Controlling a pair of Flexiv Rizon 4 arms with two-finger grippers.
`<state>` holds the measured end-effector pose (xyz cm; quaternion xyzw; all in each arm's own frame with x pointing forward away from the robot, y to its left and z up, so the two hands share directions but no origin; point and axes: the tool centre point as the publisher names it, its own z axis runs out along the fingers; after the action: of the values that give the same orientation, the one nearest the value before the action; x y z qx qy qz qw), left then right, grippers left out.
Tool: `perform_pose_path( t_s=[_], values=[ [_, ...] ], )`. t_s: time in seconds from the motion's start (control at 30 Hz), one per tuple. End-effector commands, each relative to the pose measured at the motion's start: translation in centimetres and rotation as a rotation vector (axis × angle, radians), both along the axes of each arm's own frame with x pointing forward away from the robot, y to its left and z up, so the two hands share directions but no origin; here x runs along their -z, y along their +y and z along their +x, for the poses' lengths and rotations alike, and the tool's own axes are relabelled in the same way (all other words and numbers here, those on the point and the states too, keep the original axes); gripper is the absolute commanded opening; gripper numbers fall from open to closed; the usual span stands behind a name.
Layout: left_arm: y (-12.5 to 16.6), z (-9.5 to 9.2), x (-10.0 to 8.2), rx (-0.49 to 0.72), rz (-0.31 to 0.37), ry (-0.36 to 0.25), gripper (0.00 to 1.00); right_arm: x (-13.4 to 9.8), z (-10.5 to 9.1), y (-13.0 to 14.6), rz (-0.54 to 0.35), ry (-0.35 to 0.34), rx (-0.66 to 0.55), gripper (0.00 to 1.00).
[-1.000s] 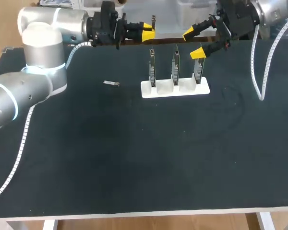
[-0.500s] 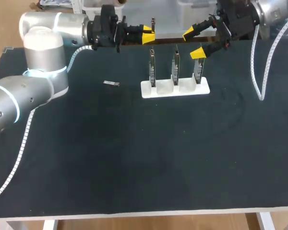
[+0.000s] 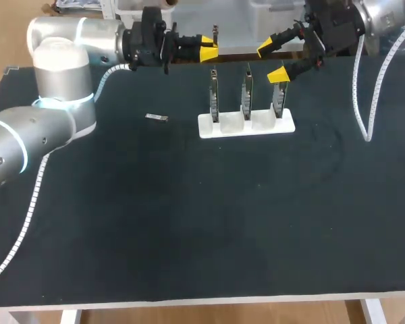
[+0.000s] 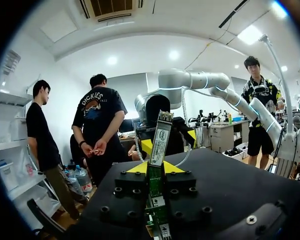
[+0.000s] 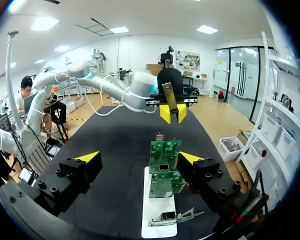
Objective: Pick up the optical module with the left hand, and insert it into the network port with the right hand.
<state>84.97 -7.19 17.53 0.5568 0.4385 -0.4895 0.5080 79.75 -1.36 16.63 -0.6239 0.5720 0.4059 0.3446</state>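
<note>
Black matting point(image 3: 189, 223) covers the whole table I am working over. At its far edge my left gripper point(image 3: 206, 48) lies level, pointing right, its yellow tips pinched on the optical module point(image 3: 216, 31), which stands upright between them. From the left wrist camera, the left gripper point(image 4: 155, 167) shows both tips pressed to the sides of the module point(image 4: 160, 134), whose upper part sticks up well past them. My right gripper point(image 3: 273, 60) is at the far right, fingers spread wide and holding nothing. One tip is further back. The other is close by the top of the rightmost circuit board point(image 3: 277, 100). Three such boards stand on edge in a white holder point(image 3: 246, 125), side by side, below and between the two grippers. In the right wrist camera the holder point(image 5: 158, 210) and its green boards point(image 5: 164, 149) lie ahead of the open right gripper point(image 5: 140, 158), beneath the gap between its fingers, and the left gripper with the module is beyond them. I cannot pick out the network port for certain. A small metallic piece point(image 3: 156, 117) lies flat on the mat, left of the holder and apart from it.
</note>
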Motion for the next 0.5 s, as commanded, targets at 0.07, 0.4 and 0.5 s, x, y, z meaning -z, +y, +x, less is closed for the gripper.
perform_pose_path(
  t_s=[0.07, 0.4, 0.5],
  values=[
    [-0.14, 0.90, 0.13, 0.125, 0.014, -0.002, 0.00, -0.02, 0.08, 0.00, 0.000, 0.001, -0.001, 1.00],
    [-0.14, 0.90, 0.13, 0.125, 0.014, -0.002, 0.00, -0.02, 0.08, 0.00, 0.000, 0.001, -0.001, 1.00],
    [-0.08, 0.82, 0.09, 0.116, 0.015, 0.002, 0.00, -0.02, 0.08, 0.00, 0.000, 0.001, -0.001, 1.00]
  ],
)
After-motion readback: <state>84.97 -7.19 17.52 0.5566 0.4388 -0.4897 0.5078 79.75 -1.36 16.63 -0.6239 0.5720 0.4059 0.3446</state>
